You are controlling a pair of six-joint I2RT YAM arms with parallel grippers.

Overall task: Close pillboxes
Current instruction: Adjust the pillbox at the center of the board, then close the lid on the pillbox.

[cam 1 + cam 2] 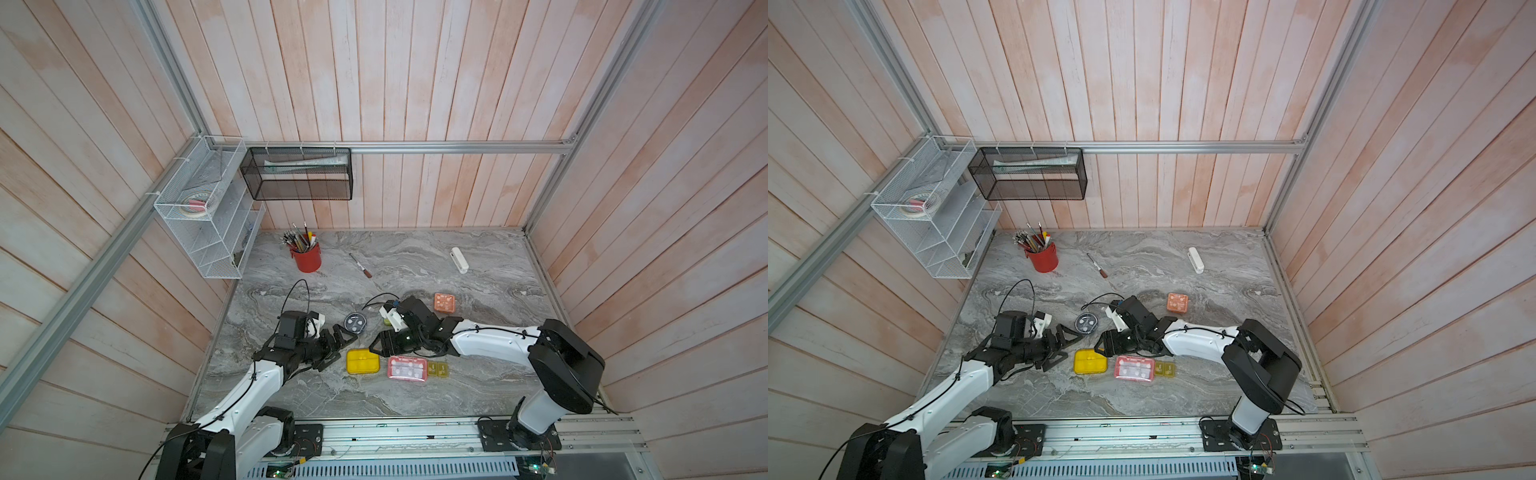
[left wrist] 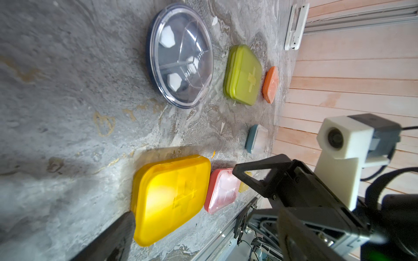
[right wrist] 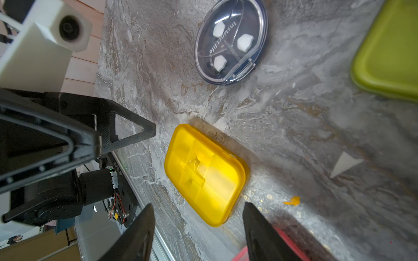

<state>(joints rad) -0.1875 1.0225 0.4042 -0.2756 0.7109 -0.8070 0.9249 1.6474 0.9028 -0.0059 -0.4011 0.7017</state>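
Observation:
The yellow pillbox (image 1: 363, 360) (image 3: 204, 174) lies near the table's front, lid down. My left gripper (image 1: 343, 351) (image 2: 205, 212) is open on its left side. My right gripper (image 1: 374, 347) (image 3: 198, 204) is open and empty, its tips either side of the box's near corner. The pink pillbox (image 1: 407, 368) and small amber pillbox (image 1: 438, 369) lie to the right. The dark round pillbox (image 1: 355, 323) (image 2: 181, 56) has its clear lid down. The lime-green pillbox (image 2: 243, 75) is mostly under my right arm in both top views. Further off are the orange pillbox (image 1: 444, 302) and blue-grey pillbox (image 2: 255, 139).
At the back of the marble table (image 1: 415, 399) stand a red cup of pens (image 1: 306, 257), a small knife-like tool (image 1: 360, 266) and a white oblong bar (image 1: 460, 259). A white wire shelf (image 1: 208, 216) and a black mesh basket (image 1: 297, 174) hang on the walls.

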